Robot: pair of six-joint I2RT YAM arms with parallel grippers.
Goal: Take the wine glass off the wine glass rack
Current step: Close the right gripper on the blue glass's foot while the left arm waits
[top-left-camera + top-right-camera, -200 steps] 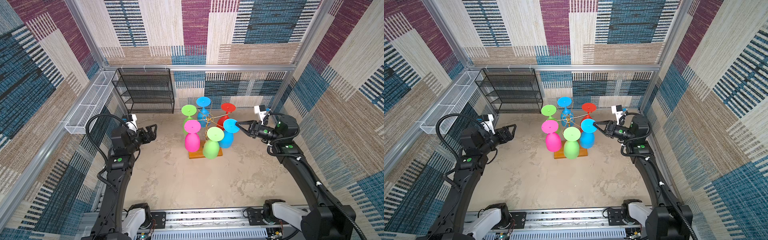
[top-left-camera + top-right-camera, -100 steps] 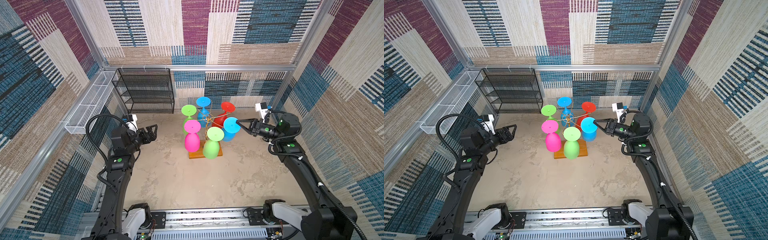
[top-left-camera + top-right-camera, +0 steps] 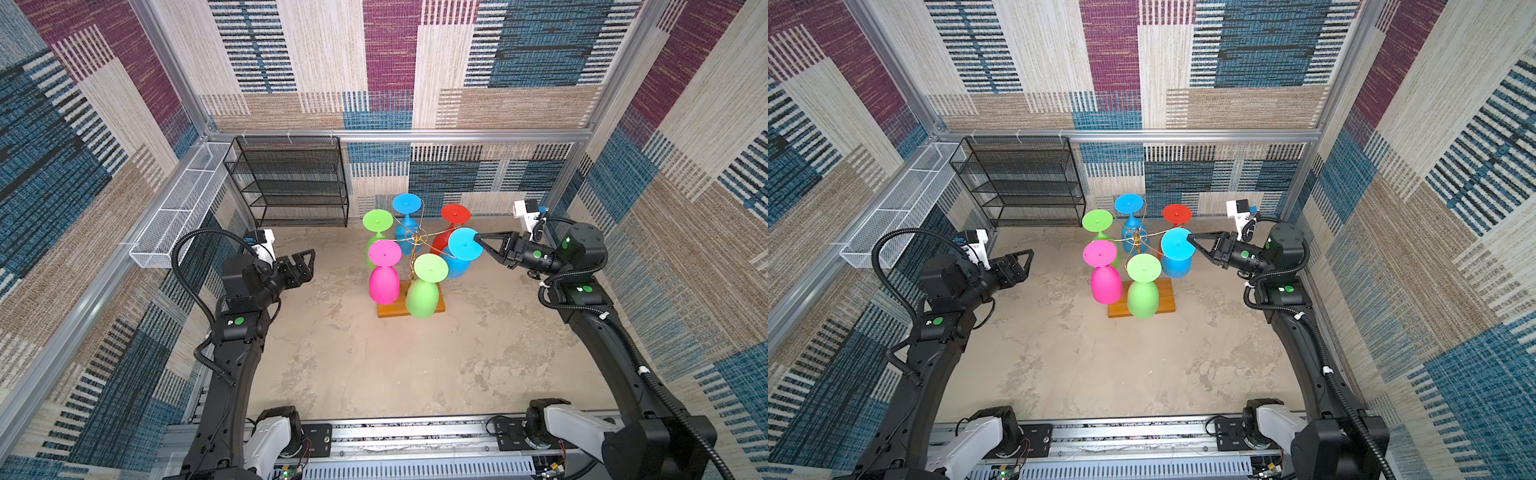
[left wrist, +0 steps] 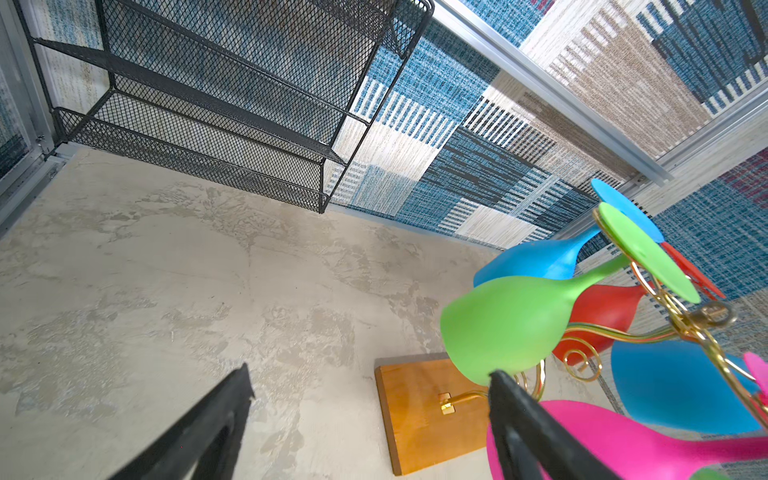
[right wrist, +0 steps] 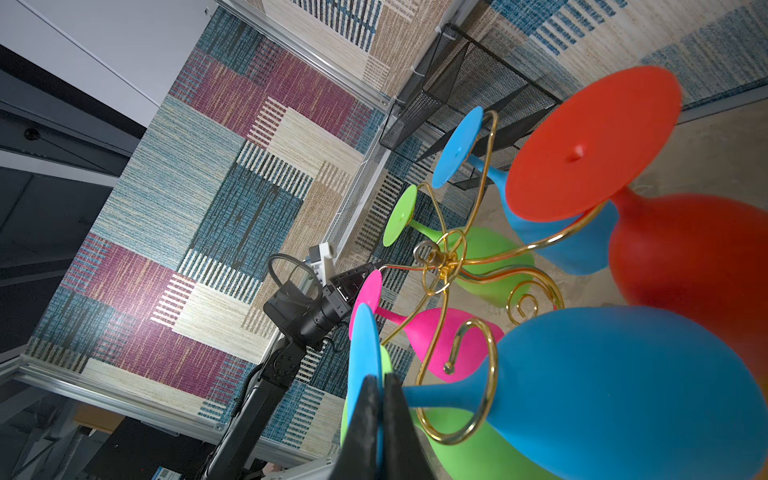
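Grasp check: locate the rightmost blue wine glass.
In both top views: blue wine glass at the rack's right, beside the red wine glass, foot in the right gripper.

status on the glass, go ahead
Right gripper shut on blue glass foot. Left gripper open, off to the side. Stem hooked in rack curl. Red glass, green glass close alongside.

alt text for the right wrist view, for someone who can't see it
The right pincer is shut on the flat foot of a blue wine glass whose stem sits in a curl of the gold wine glass rack. A red glass and a pink glass hang nearby.
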